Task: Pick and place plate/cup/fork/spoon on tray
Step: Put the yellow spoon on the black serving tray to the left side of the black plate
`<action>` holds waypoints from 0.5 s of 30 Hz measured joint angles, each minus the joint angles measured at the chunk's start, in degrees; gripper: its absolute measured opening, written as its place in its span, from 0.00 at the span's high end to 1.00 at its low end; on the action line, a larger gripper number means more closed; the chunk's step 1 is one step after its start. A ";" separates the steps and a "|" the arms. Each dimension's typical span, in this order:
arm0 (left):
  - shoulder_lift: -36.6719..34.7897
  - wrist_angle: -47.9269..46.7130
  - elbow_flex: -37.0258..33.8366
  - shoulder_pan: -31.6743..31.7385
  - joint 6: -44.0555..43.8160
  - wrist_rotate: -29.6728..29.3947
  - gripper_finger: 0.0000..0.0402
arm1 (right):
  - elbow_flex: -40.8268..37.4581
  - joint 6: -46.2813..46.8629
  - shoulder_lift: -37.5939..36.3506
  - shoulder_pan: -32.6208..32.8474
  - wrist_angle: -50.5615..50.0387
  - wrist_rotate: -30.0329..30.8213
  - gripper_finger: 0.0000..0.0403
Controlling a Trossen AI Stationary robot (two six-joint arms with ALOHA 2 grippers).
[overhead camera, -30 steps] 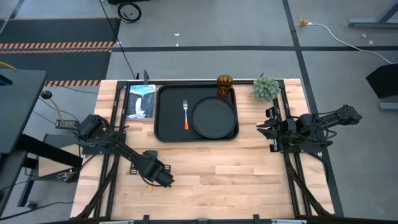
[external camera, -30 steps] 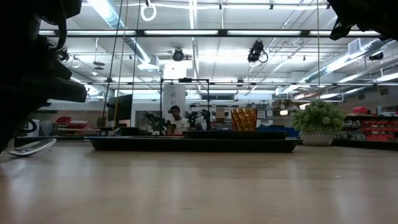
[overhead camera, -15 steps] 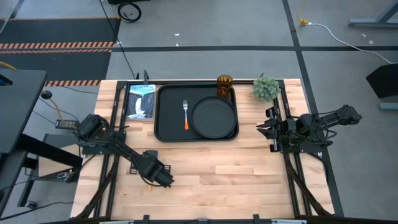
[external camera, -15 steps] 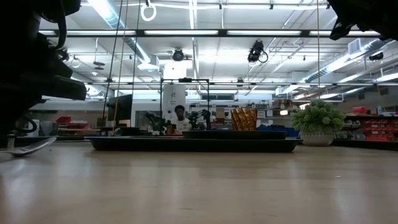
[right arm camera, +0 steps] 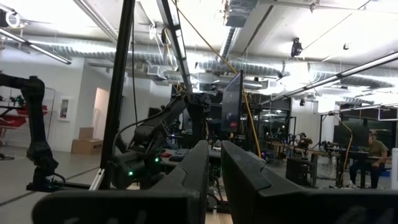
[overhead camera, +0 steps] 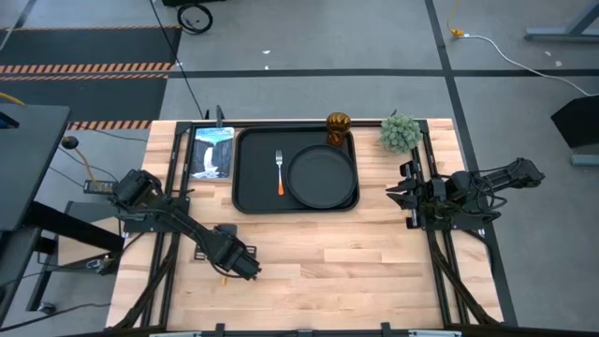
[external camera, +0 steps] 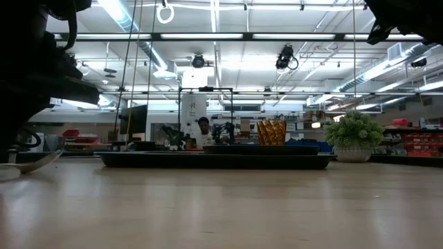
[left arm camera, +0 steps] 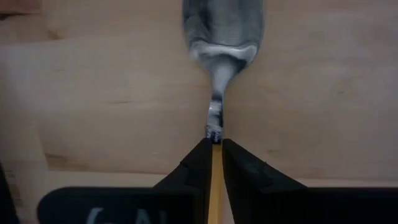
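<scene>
The left gripper [left arm camera: 216, 163] is clamped on the yellow-orange handle of the spoon [left arm camera: 222, 37], low over the wooden table [overhead camera: 374, 262] at the lower left of the high view. In the left wrist view the spoon's long axis runs straight out from the fingers [left arm camera: 198, 167], silver bowl pointing away; it is hard to say whether the bowl touches the wood.

At the top centre of the high view, the tray [overhead camera: 251, 178] holds the fork [overhead camera: 279, 172], tines toward the far edge, and the plate [overhead camera: 321, 176]. The cup [overhead camera: 338, 126] stands at the tray's upper right corner, with a potted plant [overhead camera: 400, 132] just right of it.

The right gripper [overhead camera: 395, 193] waits at the table's right edge, fingers nearly together. Beyond the table is grey floor.
</scene>
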 joint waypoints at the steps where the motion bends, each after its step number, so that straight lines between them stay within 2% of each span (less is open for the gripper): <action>1: 0.00 0.49 0.00 0.00 0.09 0.00 0.89 | 0.00 0.00 0.00 0.00 0.04 0.00 0.88; 7: 0.37 2.46 0.02 0.04 1.39 -0.02 0.87 | 0.00 0.03 0.00 0.00 0.41 -0.15 0.88; 15: 0.37 0.80 0.00 0.04 2.14 0.02 0.72 | 0.00 -0.04 0.00 0.00 1.30 -0.61 0.88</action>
